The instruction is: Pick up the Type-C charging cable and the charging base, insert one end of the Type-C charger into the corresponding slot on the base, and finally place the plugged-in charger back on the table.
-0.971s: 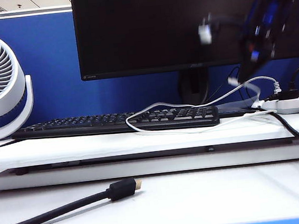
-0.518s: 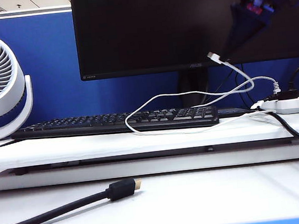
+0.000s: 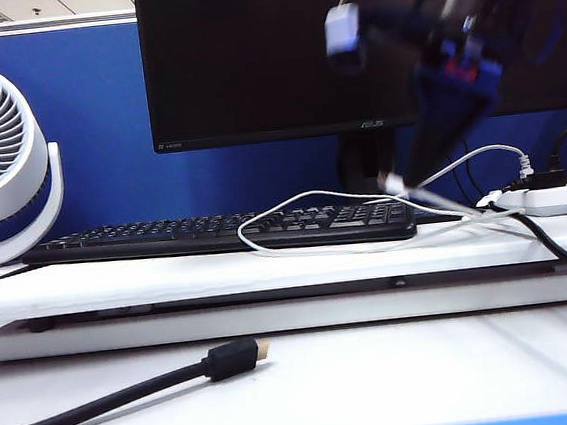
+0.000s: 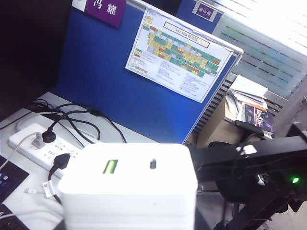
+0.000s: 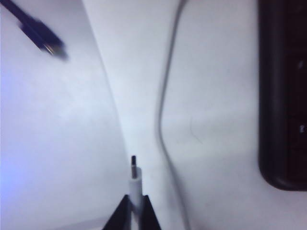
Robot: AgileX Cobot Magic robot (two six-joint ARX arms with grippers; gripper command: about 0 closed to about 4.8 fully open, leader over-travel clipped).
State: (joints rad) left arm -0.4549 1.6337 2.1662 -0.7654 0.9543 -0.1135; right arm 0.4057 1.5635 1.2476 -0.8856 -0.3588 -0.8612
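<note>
Grippers: right gripper (image 5: 134,211) has its dark jaws pinched tight on the white plug end of the thin, plain white Type-C charging cable (image 5: 165,110), with the little metal tip sticking out past the fingertips. It hangs above the white desk.
Left side: the left gripper's own fingers barely show in its wrist view, but they stand a bit under half open. The small, boxy white plastic charging base (image 4: 127,184) fills the near part of that view and looks carried, face outward.
Base face: one green rectangular port, plus the small dark oval slot (image 4: 153,163) just beside it. Glossy, rounded edges.
Cable run: in the exterior view the right arm (image 3: 470,64) is blurred in front of the black monitor (image 3: 248,55), and the cable loops down limp over the black keyboard (image 3: 215,234) on the raised shelf of the smooth white table (image 3: 379,374).
Where we are: my guess is both parts are lifted and letting go of the cable comes next; nothing is plugged yet.
What could go wrong: that slot is tiny and close to the green port, so a slightly tilted plug could hit the face or the wrong hole. Slack cable could snag on the keyboard and tug the plug askew. Slick plastic might also slip.
Other stuff: thick black cable with a gold tip (image 3: 232,358) lying in front, long white power strip (image 4: 43,148) further back.
</note>
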